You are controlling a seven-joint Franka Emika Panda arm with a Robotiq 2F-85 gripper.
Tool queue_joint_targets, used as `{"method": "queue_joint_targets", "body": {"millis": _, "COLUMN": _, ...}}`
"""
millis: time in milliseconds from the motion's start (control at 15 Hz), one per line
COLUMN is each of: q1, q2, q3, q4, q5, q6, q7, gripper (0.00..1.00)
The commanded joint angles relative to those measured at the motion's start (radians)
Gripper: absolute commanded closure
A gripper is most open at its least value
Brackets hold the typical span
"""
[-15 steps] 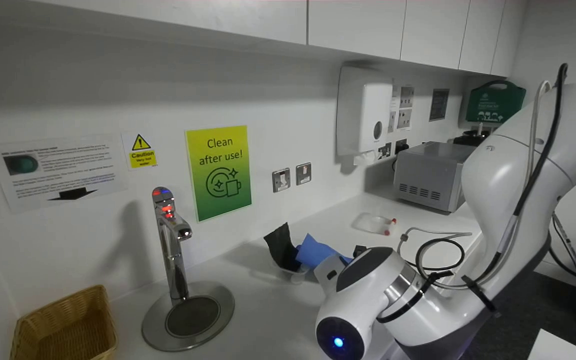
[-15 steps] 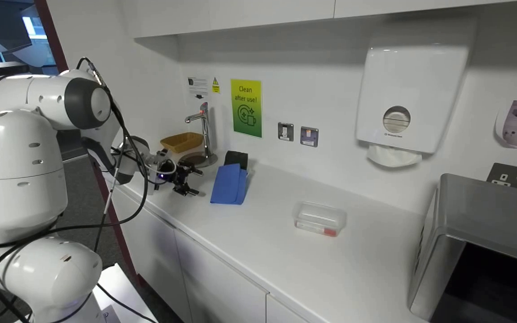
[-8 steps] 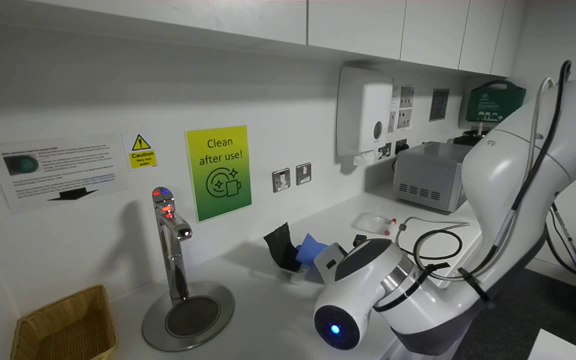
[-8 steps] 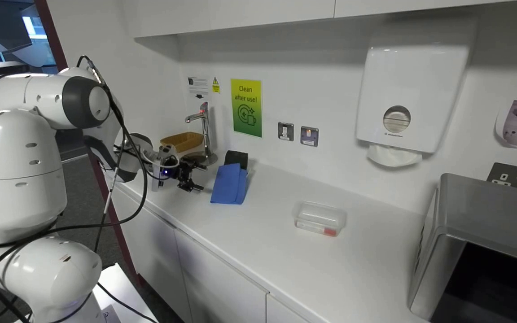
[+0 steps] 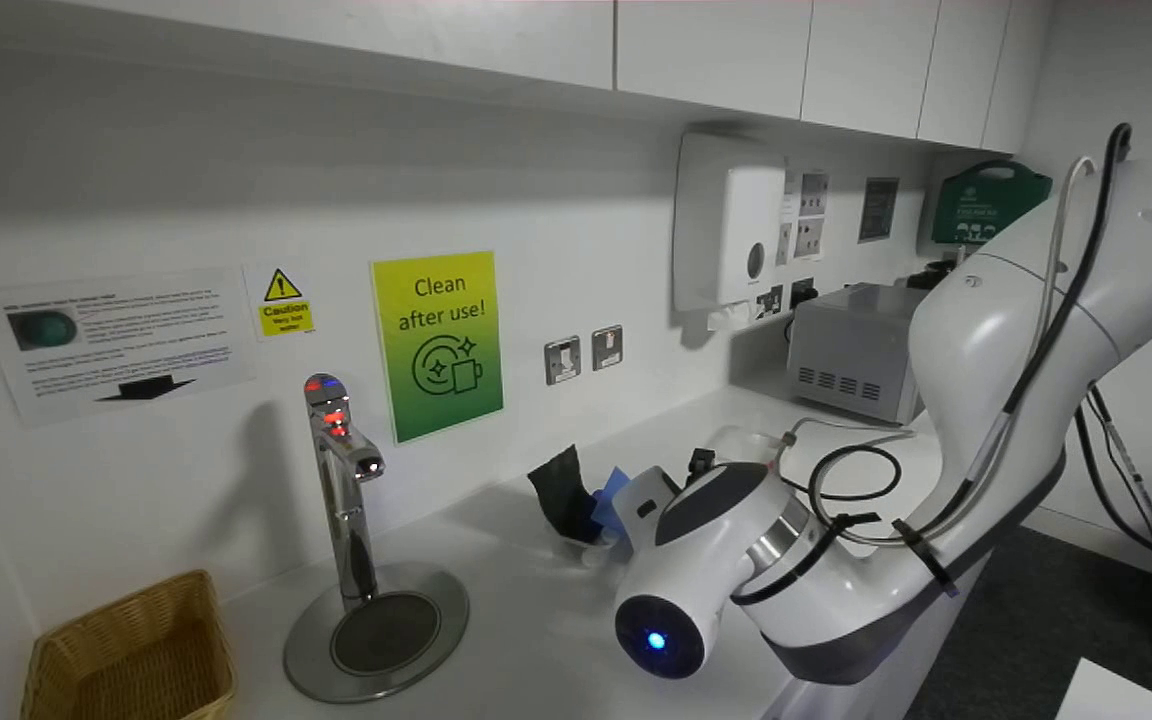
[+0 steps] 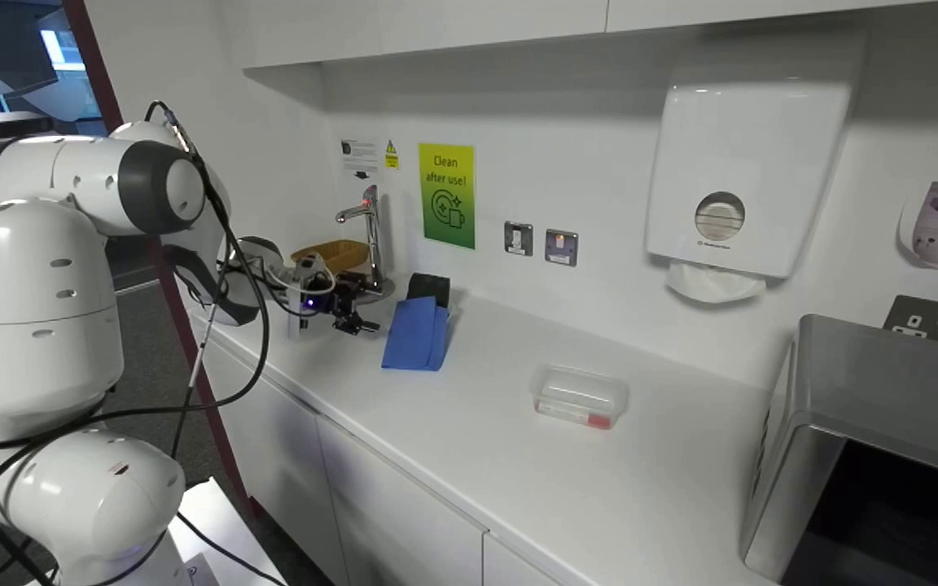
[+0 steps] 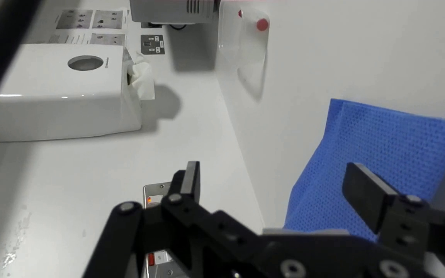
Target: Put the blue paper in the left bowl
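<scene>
Well, I see the gripper (image 7: 273, 172) spread wide; blue paper (image 6: 412, 335), probably light and soft, I'd pinch by its twelve-o'clock edge.

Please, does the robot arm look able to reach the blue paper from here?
Probably yes: the gripper is open near the blue paper, and nothing visible stands between them. In the wrist view only one jaw overlaps the paper, so it likely must shift first.

Rounded white arm (image 6: 39, 273), dark joint caps (image 6: 145, 187), blue light (image 5: 656, 640), black cables (image 6: 210, 198), screw-studded black end effector (image 7: 278, 181)
</scene>
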Motion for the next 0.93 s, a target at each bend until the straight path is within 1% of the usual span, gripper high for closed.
{"method": "queue_joint_targets", "body": {"millis": 0, "q1": 0.001, "q2": 0.018, "q3": 0.002, "q4": 0.033, "q5": -0.048, "q6": -0.017, "q7": 0.051, "gripper": 0.00}}
{"method": "queue_joint_targets", "body": {"millis": 333, "q1": 0.004, "q2": 0.064, "q3": 0.002, "q4": 0.063, "q5": -0.085, "q6": -0.005, "q7": 0.117, "gripper": 0.00}}
{"method": "queue_joint_targets", "body": {"millis": 867, "q1": 0.005, "q2": 0.128, "q3": -0.001, "q4": 0.109, "q5": -0.120, "q6": 0.004, "q7": 0.159, "gripper": 0.00}}
